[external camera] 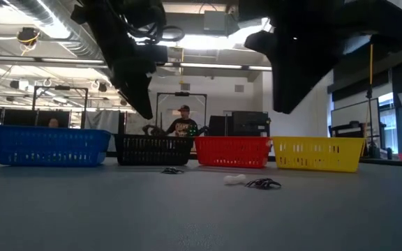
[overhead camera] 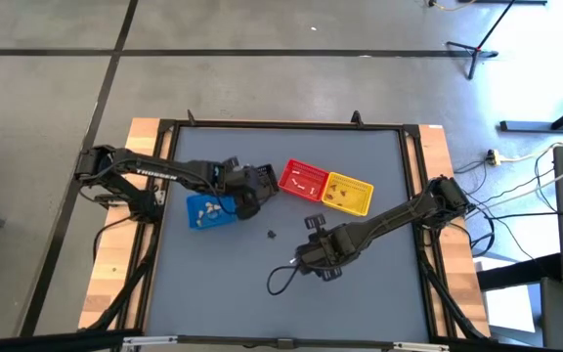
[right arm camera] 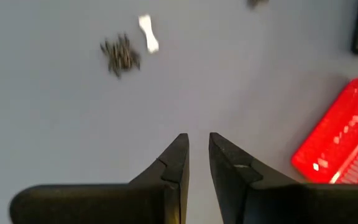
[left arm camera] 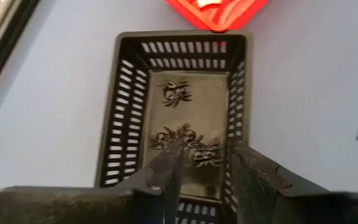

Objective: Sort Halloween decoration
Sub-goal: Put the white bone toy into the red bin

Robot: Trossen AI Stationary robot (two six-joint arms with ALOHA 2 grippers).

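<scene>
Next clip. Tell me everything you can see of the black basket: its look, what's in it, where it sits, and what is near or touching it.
The black basket is a small rectangular tray of what looks like plastic, with slotted walls and a solid floor. It stands upright on the grey table, second in the row between the blue basket and the red basket. Several black spider trinkets lie on its floor. The left hand hangs right above it, fingers slightly apart, holding nothing visible.

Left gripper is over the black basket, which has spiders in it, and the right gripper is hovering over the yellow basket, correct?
Not quite. The right gripper hangs over bare table, not the yellow basket; the high view and right wrist view show it. The rest holds: the left gripper is over the black basket, with spiders inside.
</scene>
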